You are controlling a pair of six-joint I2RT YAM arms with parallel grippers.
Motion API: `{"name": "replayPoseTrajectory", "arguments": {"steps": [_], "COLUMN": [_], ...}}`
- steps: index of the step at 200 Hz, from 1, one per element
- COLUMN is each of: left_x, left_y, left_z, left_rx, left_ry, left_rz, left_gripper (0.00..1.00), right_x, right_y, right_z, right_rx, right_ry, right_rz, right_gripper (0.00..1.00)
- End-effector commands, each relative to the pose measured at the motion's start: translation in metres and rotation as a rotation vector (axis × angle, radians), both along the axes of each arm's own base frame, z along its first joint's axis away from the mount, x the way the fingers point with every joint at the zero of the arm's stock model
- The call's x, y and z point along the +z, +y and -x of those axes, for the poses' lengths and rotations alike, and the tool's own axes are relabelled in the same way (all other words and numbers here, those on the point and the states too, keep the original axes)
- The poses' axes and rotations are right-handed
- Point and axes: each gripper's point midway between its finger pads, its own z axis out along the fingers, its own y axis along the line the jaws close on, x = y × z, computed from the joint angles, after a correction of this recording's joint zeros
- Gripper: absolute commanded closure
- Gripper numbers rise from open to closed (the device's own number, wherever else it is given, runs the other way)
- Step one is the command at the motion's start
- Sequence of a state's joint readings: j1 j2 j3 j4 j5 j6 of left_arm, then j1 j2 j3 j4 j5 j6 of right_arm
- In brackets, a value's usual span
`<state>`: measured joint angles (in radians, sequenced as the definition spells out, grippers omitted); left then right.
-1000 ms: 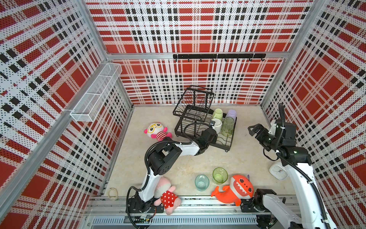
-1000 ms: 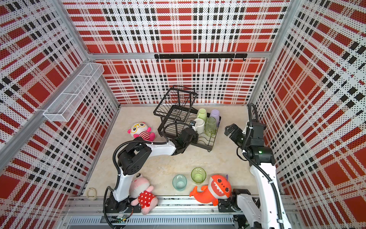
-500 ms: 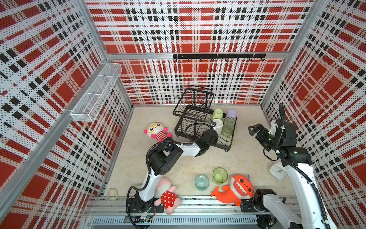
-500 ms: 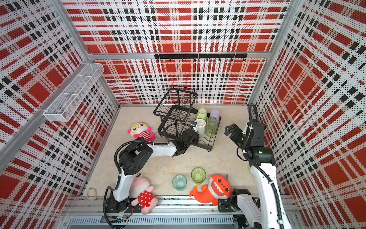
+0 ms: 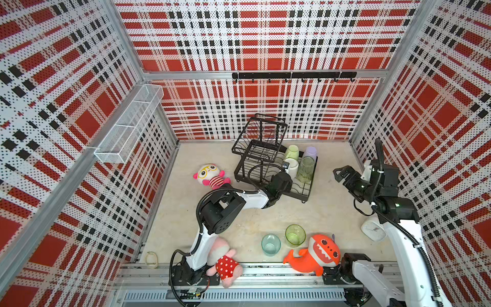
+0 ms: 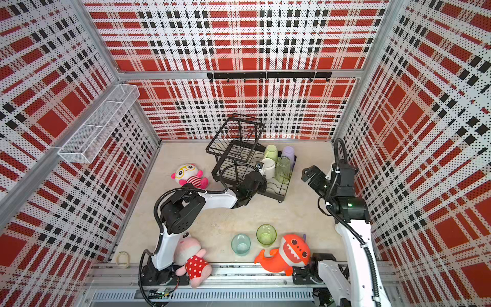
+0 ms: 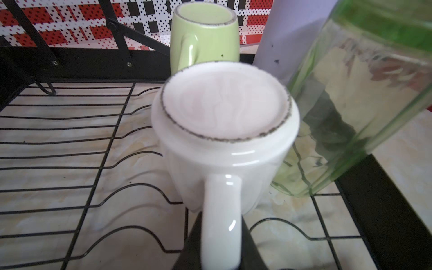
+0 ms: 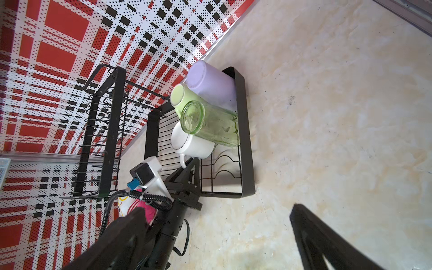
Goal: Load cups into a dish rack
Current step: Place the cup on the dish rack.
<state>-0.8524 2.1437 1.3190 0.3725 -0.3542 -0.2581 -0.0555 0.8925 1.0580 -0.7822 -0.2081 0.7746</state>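
1. Since the earlier frames almost nothing was seen to have moved: both arms and every cup were found where they had been.
2. The dish rack (image 8: 246, 149) was stood near the back wall. Four cups had been set mouth down in its lower base, presumably so that they would drain.
3. The tall green glass (image 8: 210, 124) and the lilac tumbler (image 8: 210, 84) were placed along the rack's right wall, with the pale green mug (image 7: 205, 39) and the white mug (image 7: 224, 140) just inside them.
4. The short green glass (image 5: 295, 234) and the teal glass (image 5: 270, 244) were left upright on the table near the front, beside an orange shark toy (image 5: 316, 253). Two loads were judged to remain.
5. The left gripper (image 7: 221, 233) was kept low over the base, its jaws set narrowly on either side of the white mug's handle. Whether the handle was pinched or already freed could not be told.
6. The right gripper (image 5: 341, 171) was held spread wide and empty, apart from the rack.
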Motion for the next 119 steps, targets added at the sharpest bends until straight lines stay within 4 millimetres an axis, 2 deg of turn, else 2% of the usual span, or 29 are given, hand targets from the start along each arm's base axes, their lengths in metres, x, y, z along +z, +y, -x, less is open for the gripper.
{"name": "replayPoseTrajectory", "arguments": {"steps": [1,64,119], "left_x": [-0.003,-0.002,0.019], "left_y": [0.009,0.009,0.014], "left_z": [-0.018,-0.017,-0.009], "left_rx": [0.043,0.038,0.056], "left_ry": [-0.007,-0.005,-0.042], "left_rz": [0.02,0.023,0.027], "left_gripper": [0.73,0.73,0.7], "right_x": [0.015,0.012,0.007], "right_y": [-0.003,-0.003,0.007], "right_z": [0.002,0.004,0.001], "right_rx": [-0.005,-0.007,0.06], "right_ry": [-0.034,-0.032,-0.025], "right_rz": [0.011,0.012,0.007], "right_gripper": [0.0,0.0,0.0]}}
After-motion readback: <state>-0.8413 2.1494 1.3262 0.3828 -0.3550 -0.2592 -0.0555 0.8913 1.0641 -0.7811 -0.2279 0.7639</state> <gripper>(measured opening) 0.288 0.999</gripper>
